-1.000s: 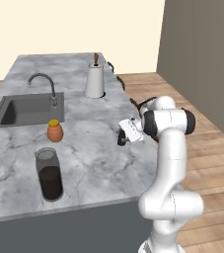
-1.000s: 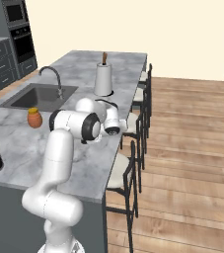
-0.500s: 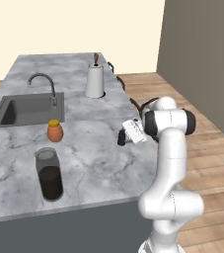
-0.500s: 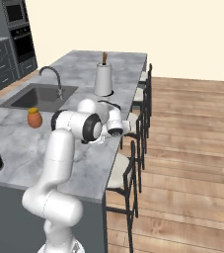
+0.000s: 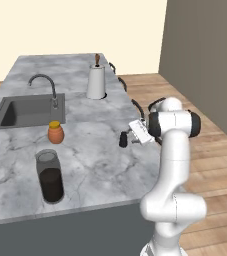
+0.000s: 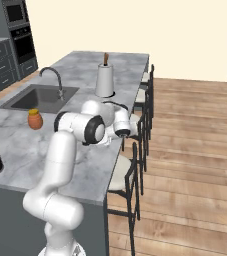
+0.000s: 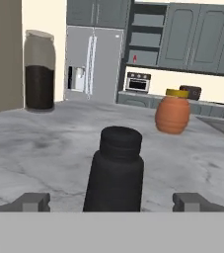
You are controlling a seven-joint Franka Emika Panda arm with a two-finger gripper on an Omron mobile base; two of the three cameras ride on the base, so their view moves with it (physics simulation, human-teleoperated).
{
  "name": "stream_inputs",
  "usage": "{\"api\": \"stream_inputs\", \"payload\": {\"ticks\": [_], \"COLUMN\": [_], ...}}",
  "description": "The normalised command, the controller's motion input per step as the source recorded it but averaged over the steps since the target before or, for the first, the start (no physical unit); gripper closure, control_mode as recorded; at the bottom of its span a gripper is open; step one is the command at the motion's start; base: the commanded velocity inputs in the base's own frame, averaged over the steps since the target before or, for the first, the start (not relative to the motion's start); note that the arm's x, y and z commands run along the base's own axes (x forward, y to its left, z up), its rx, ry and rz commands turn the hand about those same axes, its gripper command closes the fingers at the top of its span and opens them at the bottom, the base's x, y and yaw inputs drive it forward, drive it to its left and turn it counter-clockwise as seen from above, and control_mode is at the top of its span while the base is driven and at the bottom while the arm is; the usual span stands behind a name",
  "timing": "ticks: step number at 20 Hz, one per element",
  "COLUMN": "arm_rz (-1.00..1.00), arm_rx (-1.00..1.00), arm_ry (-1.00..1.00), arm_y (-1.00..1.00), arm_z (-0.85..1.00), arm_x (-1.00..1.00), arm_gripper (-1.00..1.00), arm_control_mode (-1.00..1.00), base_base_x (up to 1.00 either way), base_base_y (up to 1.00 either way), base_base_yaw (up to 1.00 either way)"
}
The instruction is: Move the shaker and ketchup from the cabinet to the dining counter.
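The small black shaker (image 5: 123,139) (image 7: 114,173) stands upright on the marble dining counter (image 5: 95,160), near its right edge. My gripper (image 5: 131,136) (image 7: 112,202) is level with it, open, with one fingertip on each side and clear of its body. In the hand view, far across the room, the dark cabinet (image 7: 148,34) stands open. A tiny red ketchup (image 7: 134,58) sits on its lower shelf.
An orange jar with a yellow lid (image 5: 55,133) (image 7: 172,112) and a tall glass jar with dark contents (image 5: 50,177) (image 7: 39,69) stand left of the shaker. The sink (image 5: 27,111), faucet (image 5: 45,85) and white pitcher (image 5: 96,82) lie farther back. Stools (image 6: 135,165) line the counter's right side.
The hand has edged slightly back from the shaker. The shaker stays standing in the same spot on the counter.
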Motion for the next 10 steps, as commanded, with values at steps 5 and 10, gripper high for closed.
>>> {"api": "stream_inputs", "payload": {"ticks": [5,10], "arm_rz": [-0.13,-0.13], "arm_rx": [-0.01,-0.01], "arm_ry": [0.00,0.00], "arm_y": [-0.03,-0.13], "arm_z": [0.32,0.34], "arm_x": [-0.48,-0.54], "arm_gripper": [-1.00,-1.00], "arm_control_mode": [-1.00,-1.00], "base_base_x": [0.00,0.00], "base_base_y": [0.00,0.00], "base_base_yaw": [0.00,0.00]}}
